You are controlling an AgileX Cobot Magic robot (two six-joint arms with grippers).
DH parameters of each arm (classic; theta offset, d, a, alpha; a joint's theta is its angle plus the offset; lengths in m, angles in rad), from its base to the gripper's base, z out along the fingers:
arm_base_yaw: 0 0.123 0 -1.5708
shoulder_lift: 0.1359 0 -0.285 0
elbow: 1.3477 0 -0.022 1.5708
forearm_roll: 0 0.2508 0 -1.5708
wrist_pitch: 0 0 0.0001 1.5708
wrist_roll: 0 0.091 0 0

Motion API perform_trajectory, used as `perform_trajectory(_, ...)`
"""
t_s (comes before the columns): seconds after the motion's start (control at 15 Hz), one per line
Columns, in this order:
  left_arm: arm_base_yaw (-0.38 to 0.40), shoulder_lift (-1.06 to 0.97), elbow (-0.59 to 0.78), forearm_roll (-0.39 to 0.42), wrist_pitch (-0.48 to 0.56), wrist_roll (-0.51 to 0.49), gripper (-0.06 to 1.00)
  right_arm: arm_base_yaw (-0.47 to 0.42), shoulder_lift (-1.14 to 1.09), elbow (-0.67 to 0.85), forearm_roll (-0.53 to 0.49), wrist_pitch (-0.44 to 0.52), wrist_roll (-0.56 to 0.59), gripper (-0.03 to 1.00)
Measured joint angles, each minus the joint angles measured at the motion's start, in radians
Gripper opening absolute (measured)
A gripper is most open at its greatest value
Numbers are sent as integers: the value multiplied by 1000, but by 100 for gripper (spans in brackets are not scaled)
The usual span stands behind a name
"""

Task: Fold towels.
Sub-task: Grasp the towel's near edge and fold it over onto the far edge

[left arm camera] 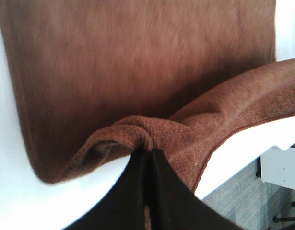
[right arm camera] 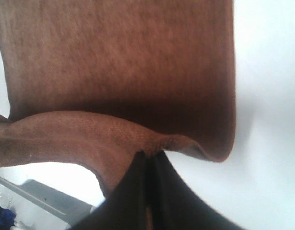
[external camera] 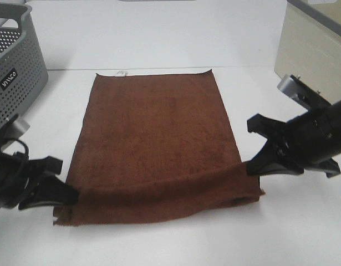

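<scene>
On the white table [external camera: 159, 44], our dark reddish-brown towel [external camera: 153, 133] lies flat in the middle, its near edge lifted into a low fold and a small white tag [external camera: 122, 72] on its far edge. Our left gripper [external camera: 75, 195] and right gripper [external camera: 250, 166] each pinch a near corner. A grey perforated basket [external camera: 15, 72] stands far left, and we cannot read its label.

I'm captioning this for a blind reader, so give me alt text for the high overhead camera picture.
A reddish-brown towel lies on a white table while the left gripper and the right gripper, both black, each pinch a near corner, raising that edge into a low fold. A gray perforated basket stands at the far left.
</scene>
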Motion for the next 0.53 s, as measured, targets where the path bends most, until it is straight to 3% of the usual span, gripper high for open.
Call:
perform_trajectory(0.13, 0, 14, -153, 119, 1, -155, 0, 0, 63, -131, -64, 18, 58, 0)
perform_trajectory(0.53, 0, 163, -599, 459, -7, -529, 0, 0, 337, -531, -97, 85, 90, 0)
